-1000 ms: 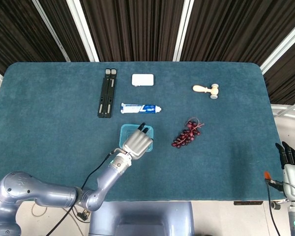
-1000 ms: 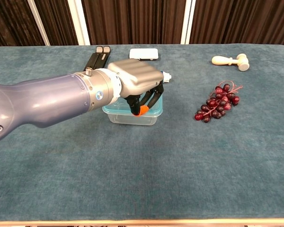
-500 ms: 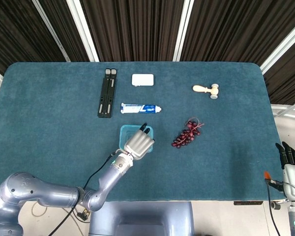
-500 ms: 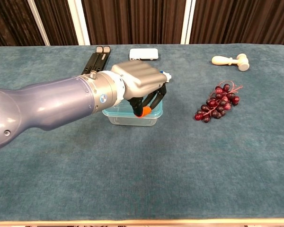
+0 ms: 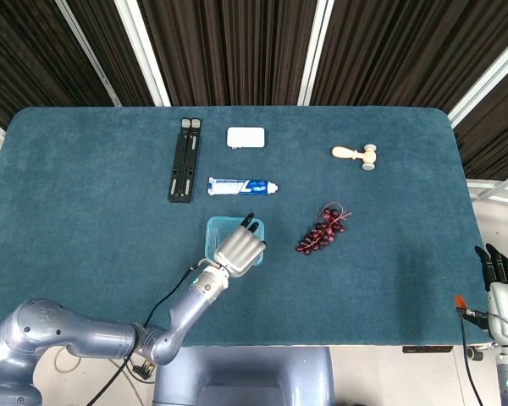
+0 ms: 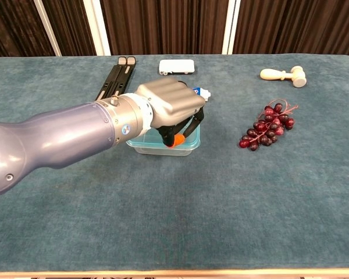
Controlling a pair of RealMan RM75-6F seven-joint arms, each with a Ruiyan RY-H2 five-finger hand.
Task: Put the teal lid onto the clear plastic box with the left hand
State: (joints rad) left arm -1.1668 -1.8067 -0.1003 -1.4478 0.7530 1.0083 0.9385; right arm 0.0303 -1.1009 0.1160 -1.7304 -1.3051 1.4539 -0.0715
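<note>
— Where is the left hand (image 6: pixel 170 104) sitting?
— It is hovering over the clear plastic box (image 6: pixel 145 143) near the middle of the tabletop (image 6: pixel 221 197), palm down, with its fingers (image 6: pixel 186 129) curling toward the box's right half. From the head view the hand is covering the near right part of the box.

— Is it gripping anything?
— I cannot tell. The fingers are bending down onto the teal lid (image 5: pixel 218 228), which is lying on top of the box, but whether they are pinching it or only pressing on it is hidden by the hand.

— And the lid itself?
— It is showing as a teal sheet across the box's top, with its rim lining up with the box's edges where they are visible. Whether it is fully seated I cannot say.

— What about the right hand (image 5: pixel 499 275)?
— It is hanging off the tabletop's right edge, fingers straight and slightly apart, holding nothing.

— What else is lying around?
— A toothpaste tube (image 5: pixel 241 186) is lying just behind the box, a bunch of dark grapes (image 6: pixel 267 127) to its right, a black folded stand (image 5: pixel 184 159) and a white case (image 5: pixel 245 137) farther back, and a small wooden mallet (image 6: pixel 284 74) at the far right.
</note>
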